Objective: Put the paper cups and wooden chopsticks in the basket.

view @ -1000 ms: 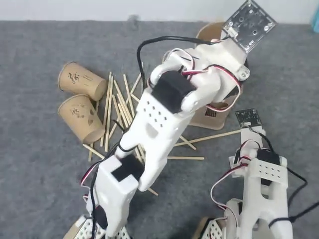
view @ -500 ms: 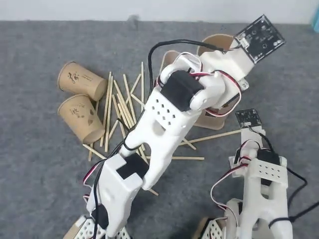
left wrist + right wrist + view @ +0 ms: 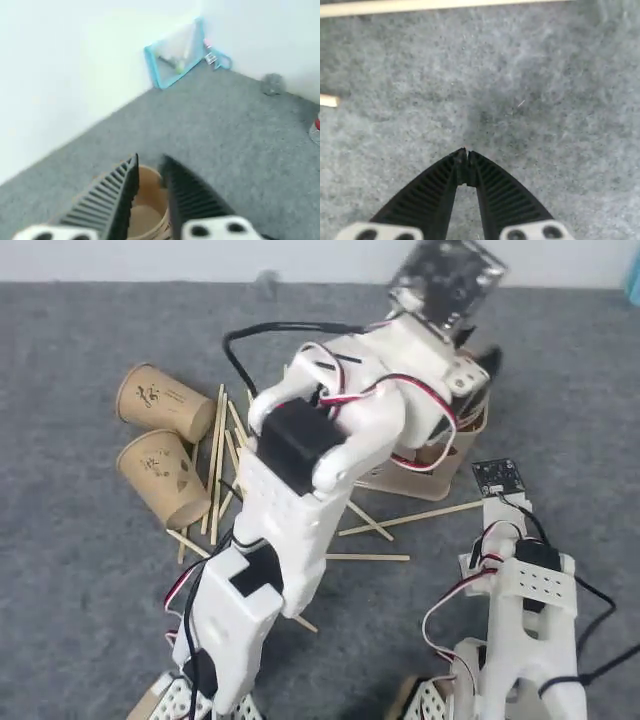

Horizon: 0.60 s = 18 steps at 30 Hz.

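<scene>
Fuzzy grey carpet (image 3: 545,75); left pincer (image 3: 149,162) slightly parted over round paper cup (image 3: 147,202); right pincer (image 3: 465,151) closed, empty.

Cannot make out most of the basket (image 3: 425,468) or parts of the wooden chopsticks (image 3: 410,518) beneath the left arm (image 3: 300,490), nor tell whether the left gripper (image 3: 149,159) grips the blurred paper cup (image 3: 146,210), itself cut off at the frame edge.

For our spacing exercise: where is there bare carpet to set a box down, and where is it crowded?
In the high view, bare carpet left of the paper cups and right of the basket. Crowded: chopsticks between cups and basket.
</scene>
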Available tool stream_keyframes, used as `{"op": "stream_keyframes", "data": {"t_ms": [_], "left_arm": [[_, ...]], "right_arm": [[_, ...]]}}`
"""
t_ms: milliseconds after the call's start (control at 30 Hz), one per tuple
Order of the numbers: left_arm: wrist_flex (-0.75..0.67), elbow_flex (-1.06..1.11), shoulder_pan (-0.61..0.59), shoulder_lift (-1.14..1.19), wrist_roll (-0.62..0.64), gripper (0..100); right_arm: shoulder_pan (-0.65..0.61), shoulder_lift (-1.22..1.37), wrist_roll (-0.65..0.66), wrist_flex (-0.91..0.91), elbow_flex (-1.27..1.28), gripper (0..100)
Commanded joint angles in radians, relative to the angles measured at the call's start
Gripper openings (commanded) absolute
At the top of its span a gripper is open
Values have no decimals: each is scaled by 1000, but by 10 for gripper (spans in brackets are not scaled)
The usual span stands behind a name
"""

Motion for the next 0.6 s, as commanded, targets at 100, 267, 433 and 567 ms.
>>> {"op": "stream_keyframes", "data": {"t_ms": [100,267,433,567], "left_arm": [[0,-88,-31,25,132,13],[-3,-84,-29,28,137,12],[38,-61,-21,-132,140,12],[38,139,-81,-311,143,12]], "right_arm": [[-13,-30,12,-13,-6,8],[-13,-30,12,-13,-5,8],[-13,-30,17,-15,-5,8],[-13,-30,17,-15,-6,8]]}}
